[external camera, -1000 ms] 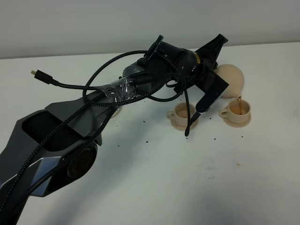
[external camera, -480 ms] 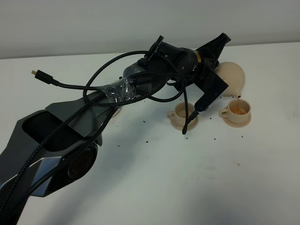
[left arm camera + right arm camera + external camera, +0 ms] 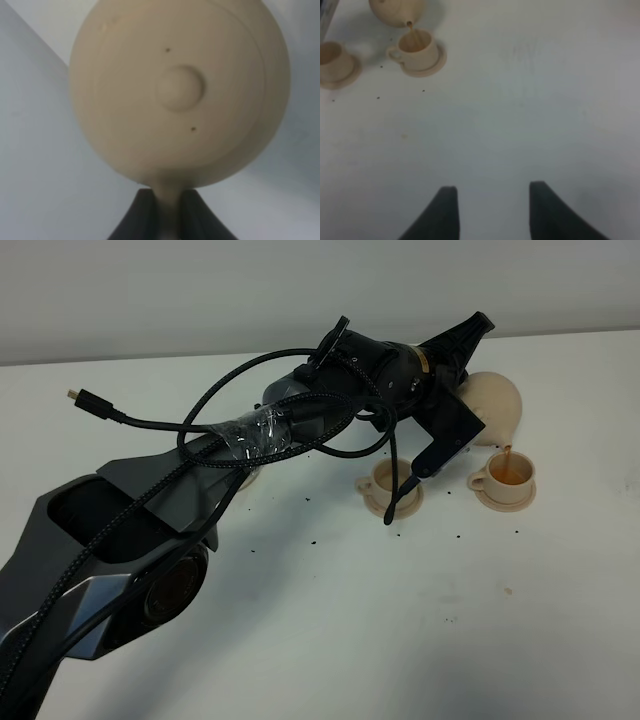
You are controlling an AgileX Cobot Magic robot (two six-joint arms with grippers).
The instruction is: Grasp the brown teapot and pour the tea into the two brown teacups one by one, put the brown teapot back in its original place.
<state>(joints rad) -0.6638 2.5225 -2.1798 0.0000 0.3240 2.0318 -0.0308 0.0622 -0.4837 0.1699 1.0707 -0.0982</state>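
Note:
My left gripper point(image 3: 462, 390) reaches across to the right, shut on the loop handle of the brown teapot point(image 3: 497, 405). The pot is tilted and a thin stream of tea falls into the right teacup point(image 3: 512, 472) on its saucer. The left teacup point(image 3: 383, 480) stands on its saucer, partly behind a hanging cable. In the left wrist view the pot's knobbed lid point(image 3: 180, 89) fills the frame, with the fingers point(image 3: 145, 220) clamped on the handle. The teapot's wide saucer point(image 3: 247, 478) peeks out under the arm. My right gripper point(image 3: 492, 210) is open and empty, far from the teapot point(image 3: 397, 10) and cup point(image 3: 417, 46).
A loose black cable with a gold plug point(image 3: 75, 395) lies at the left. Dark crumbs point(image 3: 312, 539) and a small brown drip point(image 3: 507, 591) dot the white table. The left arm's base point(image 3: 100, 580) fills the lower left.
The teapot stays tilted over the right cup. The tea stream had almost stopped half a second ago and runs again now. The arm has barely moved.

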